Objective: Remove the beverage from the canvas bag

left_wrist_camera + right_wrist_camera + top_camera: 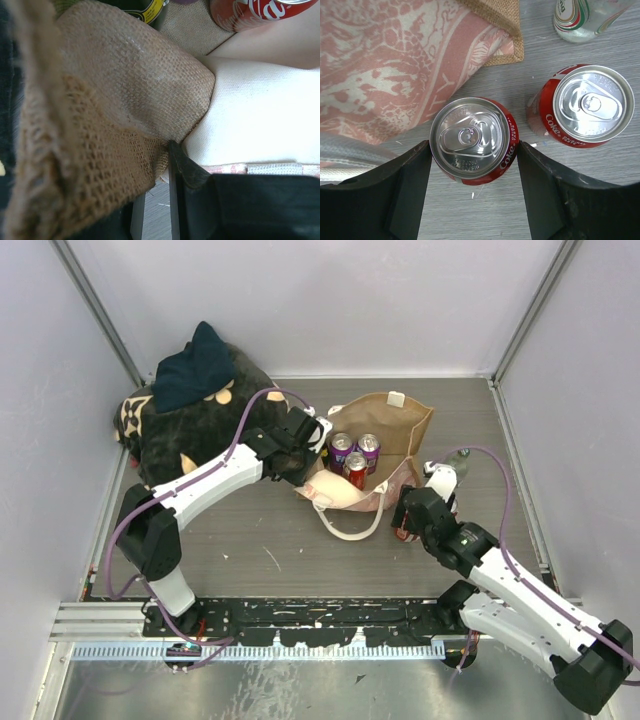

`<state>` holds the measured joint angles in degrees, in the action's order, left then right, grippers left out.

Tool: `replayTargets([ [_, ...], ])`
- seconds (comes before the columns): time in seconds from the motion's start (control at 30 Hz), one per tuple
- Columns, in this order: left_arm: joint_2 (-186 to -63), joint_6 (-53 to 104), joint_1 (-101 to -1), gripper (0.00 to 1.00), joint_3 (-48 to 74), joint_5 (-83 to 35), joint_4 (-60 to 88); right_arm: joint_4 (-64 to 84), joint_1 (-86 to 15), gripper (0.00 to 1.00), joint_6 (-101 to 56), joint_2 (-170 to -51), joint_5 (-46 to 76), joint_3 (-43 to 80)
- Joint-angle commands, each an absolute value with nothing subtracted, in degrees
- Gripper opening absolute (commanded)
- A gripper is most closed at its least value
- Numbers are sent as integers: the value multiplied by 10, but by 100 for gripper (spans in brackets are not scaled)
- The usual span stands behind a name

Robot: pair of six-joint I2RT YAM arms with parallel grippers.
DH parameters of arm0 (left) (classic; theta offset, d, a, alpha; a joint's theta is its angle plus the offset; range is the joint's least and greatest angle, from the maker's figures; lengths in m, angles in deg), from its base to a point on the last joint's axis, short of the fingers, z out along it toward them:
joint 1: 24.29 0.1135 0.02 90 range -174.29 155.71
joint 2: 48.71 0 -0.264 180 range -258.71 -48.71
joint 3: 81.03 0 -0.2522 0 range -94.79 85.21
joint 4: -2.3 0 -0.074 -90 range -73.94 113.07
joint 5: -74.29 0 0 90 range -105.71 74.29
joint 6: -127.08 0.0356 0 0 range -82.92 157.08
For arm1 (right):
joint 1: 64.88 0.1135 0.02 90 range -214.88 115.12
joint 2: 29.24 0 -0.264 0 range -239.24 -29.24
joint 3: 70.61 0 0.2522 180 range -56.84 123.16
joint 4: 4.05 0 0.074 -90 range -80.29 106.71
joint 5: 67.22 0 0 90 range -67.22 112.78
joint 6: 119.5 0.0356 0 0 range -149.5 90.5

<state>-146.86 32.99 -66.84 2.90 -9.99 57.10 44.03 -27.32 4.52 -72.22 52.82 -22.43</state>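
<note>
The tan canvas bag (385,420) stands open mid-table, its pink patterned panel (395,60) in the right wrist view. Inside it are two purple cans (342,447) and a red can (356,470). My left gripper (312,443) is shut on the bag's left burlap rim (125,125), with one black finger (186,172) showing. My right gripper (474,150) is beside the bag's right front corner. Its fingers touch both sides of an upright Coke can (474,140). A second Coke can (587,107) stands on the table just right of it.
A clear bottle with a green and red label (575,20) stands behind the two cans, also in the top view (460,465). A black bundle with tan flower marks (200,435) and a dark blue cloth (195,370) lie at the back left. Grey walls enclose the table.
</note>
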Motion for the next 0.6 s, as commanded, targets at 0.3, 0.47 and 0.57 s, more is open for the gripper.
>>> replayTargets([
  [0.3, -1466, 325, -662, 30, 51, -87, 562, 324, -206, 1, 68, -720, 631, -276],
  [0.47, -1462, 325, -661, 35, 55, -87, 562, 370, -183, 44, 95, -731, 648, -267],
  [0.57, -1461, 325, -661, 37, 57, -86, 563, 401, -178, 89, 105, -730, 662, -254],
])
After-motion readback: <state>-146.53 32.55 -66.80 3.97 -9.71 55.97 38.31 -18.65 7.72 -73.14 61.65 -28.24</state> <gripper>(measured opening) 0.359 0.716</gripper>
